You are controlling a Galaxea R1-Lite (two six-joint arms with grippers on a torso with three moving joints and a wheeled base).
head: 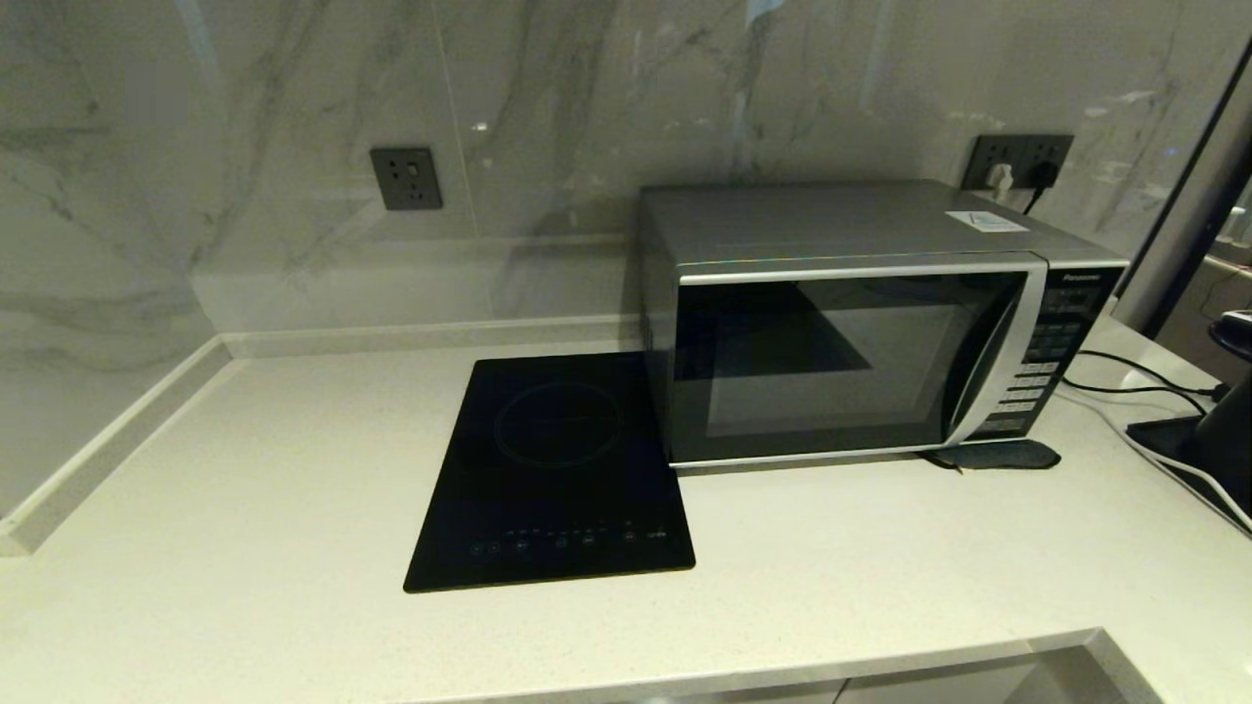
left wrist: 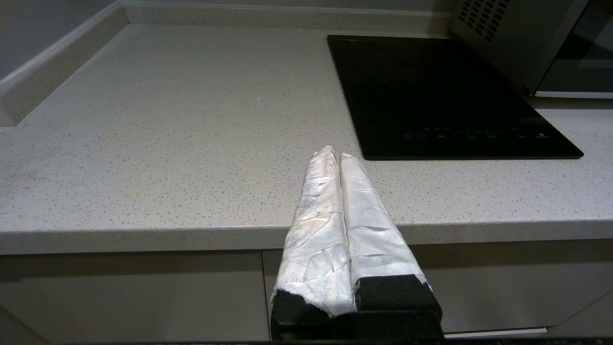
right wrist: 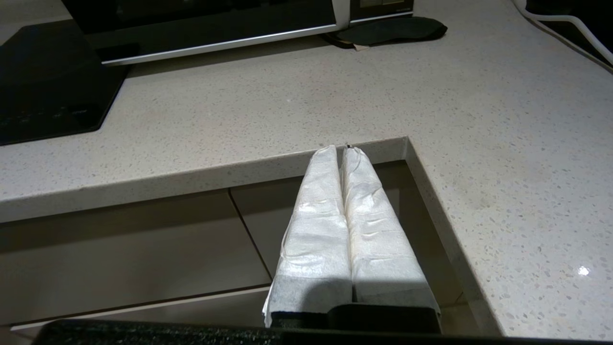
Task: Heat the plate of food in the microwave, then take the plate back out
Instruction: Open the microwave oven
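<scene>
Brushed silver metal microwave (head: 861, 323) with glossy dark glass door; glossy black glass induction cooktop (head: 553, 474); speckled matt stone countertop (head: 245, 508); polished marble wall (head: 293, 117).

"Panasonic" on the microwave (head: 861, 342) panel

Pale speckled stone countertop (head: 245, 508) with a raised lip along the left and back edges. Resting on it: boxy silver microwave with dark glass door (head: 861, 342), shut; flat black glass induction cooktop (head: 558, 469) flush against its left side; small dark flat pad (head: 1003, 455), possibly cloth, at the microwave's front right corner; black and white cables (head: 1140, 391) trailing right.
</scene>
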